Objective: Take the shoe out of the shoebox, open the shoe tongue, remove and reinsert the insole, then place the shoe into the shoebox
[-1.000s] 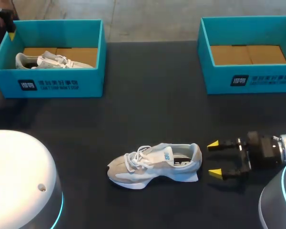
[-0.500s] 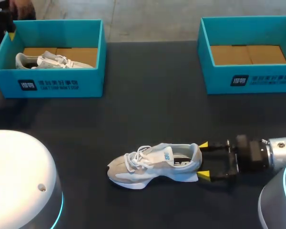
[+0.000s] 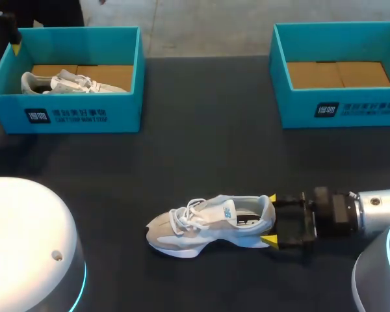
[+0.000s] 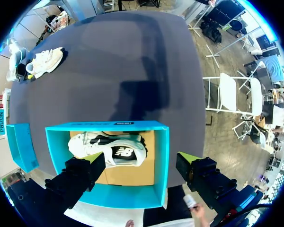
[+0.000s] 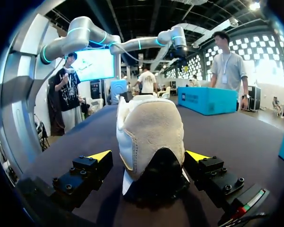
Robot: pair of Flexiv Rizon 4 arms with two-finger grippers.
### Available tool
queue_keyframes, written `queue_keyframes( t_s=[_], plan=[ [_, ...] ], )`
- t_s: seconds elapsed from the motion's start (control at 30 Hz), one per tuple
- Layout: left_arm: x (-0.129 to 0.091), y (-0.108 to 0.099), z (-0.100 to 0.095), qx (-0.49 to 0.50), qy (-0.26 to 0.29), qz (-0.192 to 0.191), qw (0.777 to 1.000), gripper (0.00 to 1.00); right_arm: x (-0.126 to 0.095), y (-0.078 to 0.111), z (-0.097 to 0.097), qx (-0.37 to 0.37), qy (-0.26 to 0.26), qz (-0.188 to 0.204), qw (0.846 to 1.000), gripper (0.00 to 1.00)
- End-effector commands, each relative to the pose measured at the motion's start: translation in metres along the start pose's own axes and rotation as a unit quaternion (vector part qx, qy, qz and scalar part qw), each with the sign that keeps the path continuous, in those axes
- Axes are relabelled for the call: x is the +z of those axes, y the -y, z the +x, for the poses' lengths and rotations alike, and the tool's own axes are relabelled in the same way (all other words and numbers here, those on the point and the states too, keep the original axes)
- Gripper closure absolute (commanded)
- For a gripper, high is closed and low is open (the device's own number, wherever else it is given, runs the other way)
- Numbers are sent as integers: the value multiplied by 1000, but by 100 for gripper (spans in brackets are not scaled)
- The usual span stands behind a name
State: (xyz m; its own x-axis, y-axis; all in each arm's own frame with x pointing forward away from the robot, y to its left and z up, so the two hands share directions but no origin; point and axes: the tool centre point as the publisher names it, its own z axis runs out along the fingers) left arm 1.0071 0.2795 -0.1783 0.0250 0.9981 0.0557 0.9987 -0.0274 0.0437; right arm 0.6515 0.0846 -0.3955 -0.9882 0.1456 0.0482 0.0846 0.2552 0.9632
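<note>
A grey and white shoe [image 3: 208,224] stands on its sole on the dark table [image 3: 201,143], toe to the left, also in the left wrist view as the shoe [image 4: 45,61]. My right gripper [image 3: 270,220] stands open with one yellow tip on each side of the heel. In the right wrist view the heel [image 5: 151,127] sits between the fingers of the right gripper [image 5: 149,155], with gaps on both sides. My left gripper [image 4: 139,165] hangs open above the left shoebox [image 4: 132,125], which holds a second shoe [image 4: 109,149].
The left shoebox [image 3: 84,114] with the second shoe [image 3: 65,82] stands at the back left. A teal shoebox [image 3: 338,107] at the back right shows only its cardboard floor. My left arm [image 3: 10,32] is at the far left corner.
My right gripper has moved left along the table, from clear of the shoe to straddling its heel. The shoe and the left arm have stayed put.
</note>
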Motion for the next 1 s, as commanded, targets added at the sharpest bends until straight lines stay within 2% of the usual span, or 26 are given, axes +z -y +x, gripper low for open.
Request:
queue_keyframes(
  t_s=[0.03, 0.43, 1.0],
  plan=[
    [0, 1, 0, 0, -1, -1, 1000, 0, 6, 1, -1, -2, -1, -1, 1000, 0],
    [0, 1, 0, 0, -1, -1, 1000, 0, 5, 3, -4, -8, -1, -7, 1000, 0],
    [0, 1, 0, 0, -1, -1, 1000, 0, 28, 8, -5, -11, -26, -14, 1000, 0]
  ],
)
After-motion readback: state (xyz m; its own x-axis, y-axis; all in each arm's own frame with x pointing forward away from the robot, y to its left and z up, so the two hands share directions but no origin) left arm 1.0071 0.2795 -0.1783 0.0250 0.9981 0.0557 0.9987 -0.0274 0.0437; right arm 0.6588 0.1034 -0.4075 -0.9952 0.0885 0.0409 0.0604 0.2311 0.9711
